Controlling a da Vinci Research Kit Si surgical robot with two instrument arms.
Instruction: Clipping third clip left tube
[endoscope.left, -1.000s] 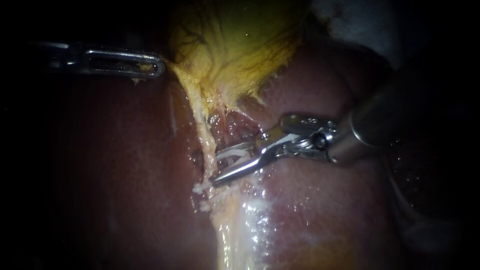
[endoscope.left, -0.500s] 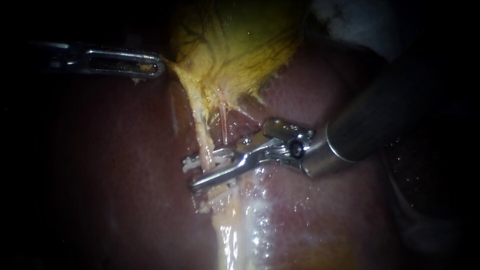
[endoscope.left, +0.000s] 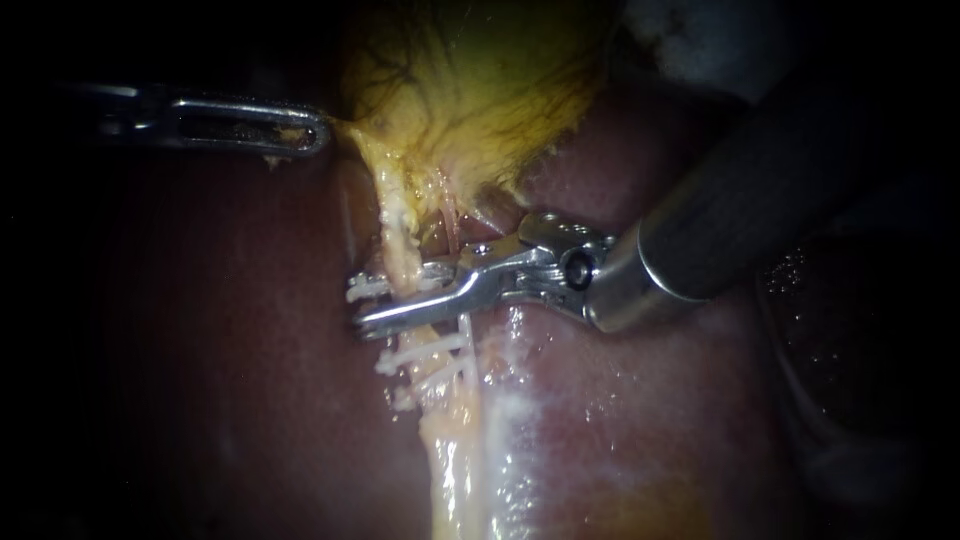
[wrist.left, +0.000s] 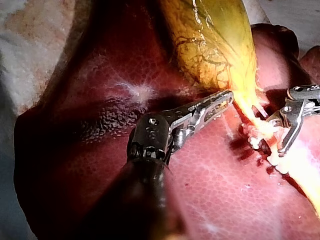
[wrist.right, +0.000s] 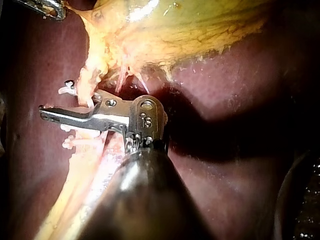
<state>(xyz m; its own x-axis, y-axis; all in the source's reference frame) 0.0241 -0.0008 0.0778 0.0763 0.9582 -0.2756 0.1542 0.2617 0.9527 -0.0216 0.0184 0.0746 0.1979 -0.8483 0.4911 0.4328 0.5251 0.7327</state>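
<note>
The right instrument (endoscope.left: 356, 306) is setting the clip: its hand straddles the left tube (endoscope.left: 399, 252), seemingly still unclenched, just far of the clips (endoscope.left: 425, 355) on that tube. Next it must clench squarely. The left instrument's (endoscope.left: 316, 134) hand grasps the gallbladder (endoscope.left: 470, 90).

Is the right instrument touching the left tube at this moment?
Touching. The endoscope view shows the left tube running down between the right instrument's open jaws, lying against the lower jaw with no gap.
</note>
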